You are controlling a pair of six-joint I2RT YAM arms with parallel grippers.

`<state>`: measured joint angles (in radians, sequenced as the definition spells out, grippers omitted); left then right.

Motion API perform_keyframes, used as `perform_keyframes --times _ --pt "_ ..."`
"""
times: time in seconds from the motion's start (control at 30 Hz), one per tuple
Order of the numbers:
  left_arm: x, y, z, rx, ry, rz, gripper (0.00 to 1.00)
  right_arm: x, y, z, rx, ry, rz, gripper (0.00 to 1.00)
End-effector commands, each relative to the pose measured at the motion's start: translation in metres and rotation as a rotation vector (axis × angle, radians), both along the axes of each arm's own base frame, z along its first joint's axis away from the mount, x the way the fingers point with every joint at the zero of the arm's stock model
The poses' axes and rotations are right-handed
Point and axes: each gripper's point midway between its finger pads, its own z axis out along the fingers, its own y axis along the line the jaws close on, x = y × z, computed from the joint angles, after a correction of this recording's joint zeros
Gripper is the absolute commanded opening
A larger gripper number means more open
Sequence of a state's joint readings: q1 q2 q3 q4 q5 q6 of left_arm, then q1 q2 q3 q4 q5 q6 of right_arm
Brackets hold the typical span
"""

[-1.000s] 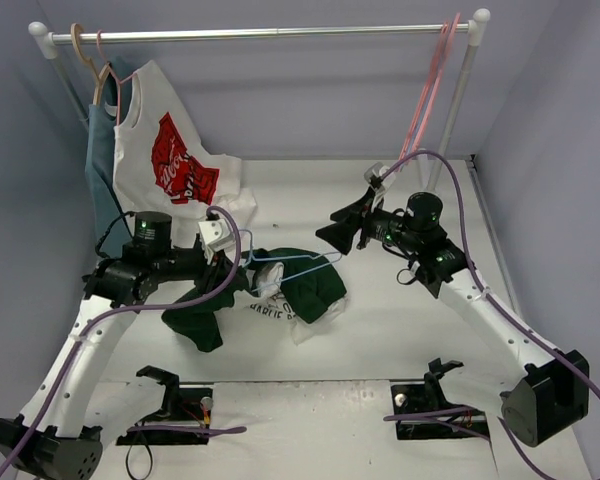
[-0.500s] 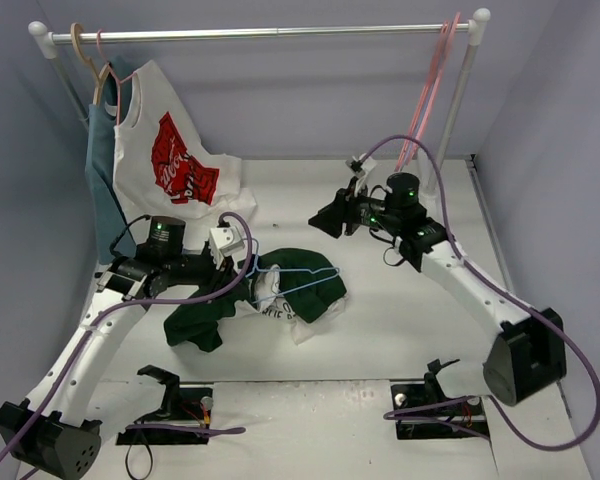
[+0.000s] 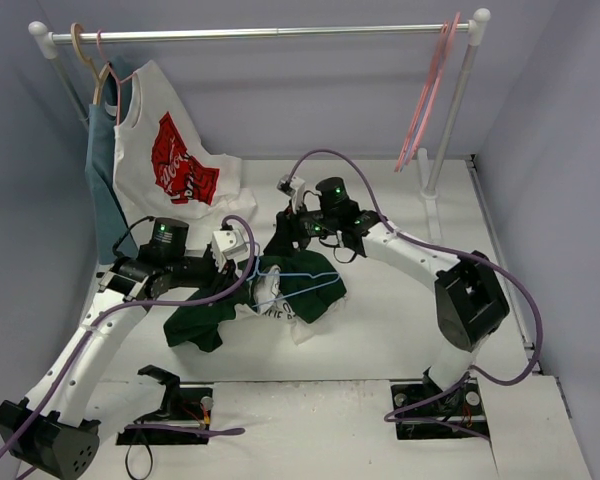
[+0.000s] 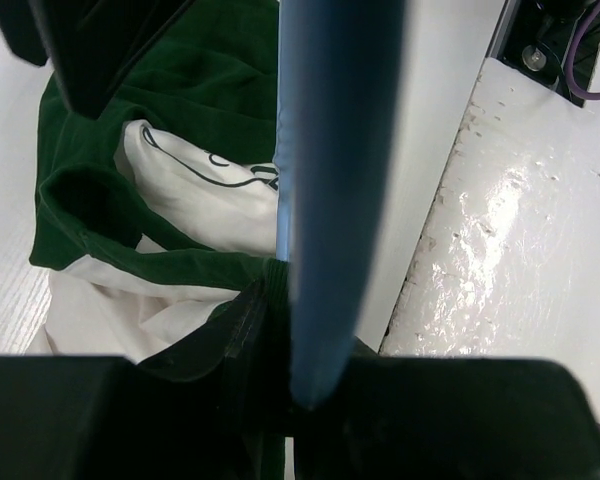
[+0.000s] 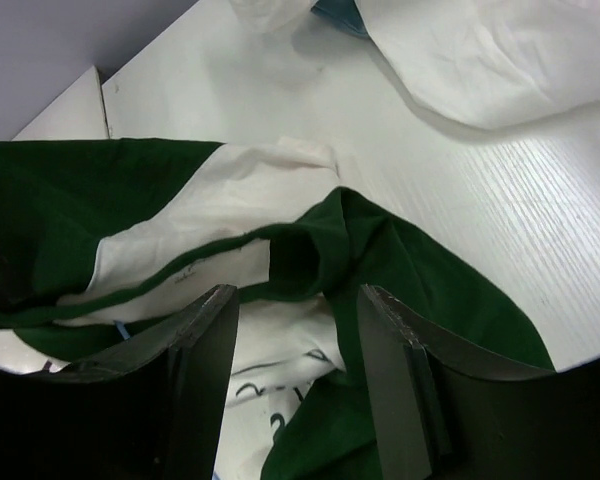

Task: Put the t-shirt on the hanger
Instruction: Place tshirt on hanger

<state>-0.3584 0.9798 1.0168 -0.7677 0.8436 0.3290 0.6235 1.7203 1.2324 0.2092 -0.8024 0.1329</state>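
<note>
The right end effector (image 3: 284, 236) has swung in from 3 o'clock and now hangs open over the 12 o'clock edge of the t-shirt (image 3: 315, 293), so it looks ready to pinch the cloth. The t-shirt lies crumpled in the middle of the table (image 3: 400, 330). The light blue hanger (image 3: 302, 274) lies on top, squeezed tight by the left end effector (image 3: 252, 272); no boxes or bins show.

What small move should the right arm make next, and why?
Probably lower the right gripper and close on the green fold of the shirt beneath it: its fingers stand open just above that fold, while the left gripper holds the hanger over the shirt.
</note>
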Motion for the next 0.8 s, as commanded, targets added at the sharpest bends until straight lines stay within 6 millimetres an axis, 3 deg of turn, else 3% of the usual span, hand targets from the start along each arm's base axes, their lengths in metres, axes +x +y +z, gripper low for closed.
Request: perform_keyframes --times 0.0,0.37,0.63,0.73,0.77 --pt "0.002 -0.005 0.025 -0.04 -0.068 -0.019 0.0 0.006 0.019 0.017 0.039 -0.071 0.066 0.52" --pt "0.002 -0.005 0.031 -0.042 -0.079 -0.02 0.0 0.003 0.045 -0.016 0.007 -0.038 0.156 0.51" --pt "0.001 -0.005 0.031 -0.041 -0.078 -0.021 0.0 0.0 0.062 -0.015 0.018 -0.053 0.202 0.49" --pt "0.001 -0.005 0.032 -0.042 -0.081 -0.021 0.0 0.001 0.066 -0.019 0.01 -0.049 0.204 0.42" --pt "0.001 -0.005 0.032 -0.042 -0.081 -0.021 0.0 0.002 0.066 -0.024 0.0 -0.038 0.203 0.34"
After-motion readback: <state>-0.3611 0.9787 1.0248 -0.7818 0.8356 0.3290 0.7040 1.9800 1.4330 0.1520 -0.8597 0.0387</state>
